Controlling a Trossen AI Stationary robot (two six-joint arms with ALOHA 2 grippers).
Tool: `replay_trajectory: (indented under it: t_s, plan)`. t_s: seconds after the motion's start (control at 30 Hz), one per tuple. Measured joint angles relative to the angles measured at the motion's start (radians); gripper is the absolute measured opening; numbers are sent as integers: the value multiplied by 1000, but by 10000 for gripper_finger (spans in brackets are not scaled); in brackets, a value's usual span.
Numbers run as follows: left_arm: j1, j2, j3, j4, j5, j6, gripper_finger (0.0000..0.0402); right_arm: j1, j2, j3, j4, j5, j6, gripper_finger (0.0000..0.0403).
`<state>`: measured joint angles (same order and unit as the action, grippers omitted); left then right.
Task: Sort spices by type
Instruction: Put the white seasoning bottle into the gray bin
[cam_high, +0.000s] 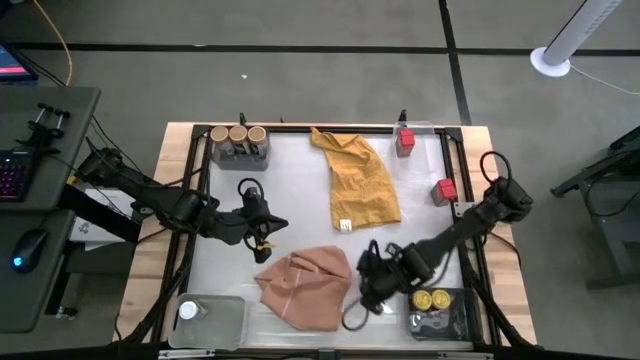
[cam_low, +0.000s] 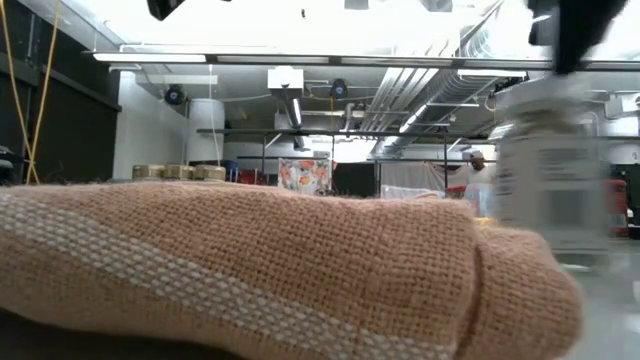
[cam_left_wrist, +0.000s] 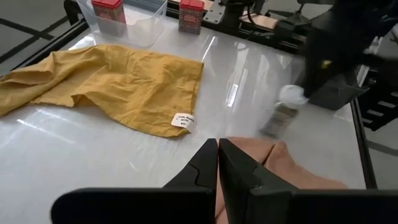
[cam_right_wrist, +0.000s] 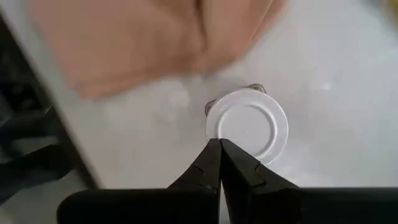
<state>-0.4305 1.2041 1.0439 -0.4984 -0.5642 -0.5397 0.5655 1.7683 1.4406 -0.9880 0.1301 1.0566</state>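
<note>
A white-lidded jar (cam_left_wrist: 283, 115) is held in the air just off the pink cloth (cam_high: 305, 285), its lid (cam_right_wrist: 247, 127) right under my right gripper (cam_right_wrist: 219, 144), which is shut. My left gripper (cam_left_wrist: 217, 149) is shut too, above the pink cloth's far edge (cam_left_wrist: 273, 165), touching nothing. Three tan-lidded jars (cam_high: 240, 135) sit in a grey tray at the far left. One red tin (cam_high: 405, 140) stands in a clear tray and another (cam_high: 443, 190) near the right edge. Two yellow-lidded jars (cam_high: 430, 300) rest in a dark tray. A second white-lidded jar (cam_high: 188, 310) is in the near-left clear tray. My right gripper carries the white-lidded jar, pointing down, with its shut fingertips (cam_right_wrist: 214, 155) at the lid's rim (cam_right_wrist: 214, 127). The jar hangs, with its base off the table.
The mustard cloth (cam_high: 355, 180) lies spread at the table's far middle. The pink cloth fills the low view's foreground (cam_low: 250, 270). Black frame rails (cam_high: 200, 190) border the white surface. Bare surface lies between the two cloths and left of them.
</note>
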Motion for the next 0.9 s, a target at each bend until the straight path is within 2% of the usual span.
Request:
replay_trajectory:
  t_s: [0.27,0.6,0.73,0.9]
  plan:
    - [-3,0,0,1,1,-26,0,-175,5,-4,72,108,-292,0]
    - [-3,0,0,2,2,-40,0,-375,5,-4,330,94,-639,0]
    - [-3,0,0,2,4,-54,0,-410,-28,-4,355,61,-672,0]
    - [-3,0,1,3,4,-59,0,-361,-121,-2,164,48,-616,0]
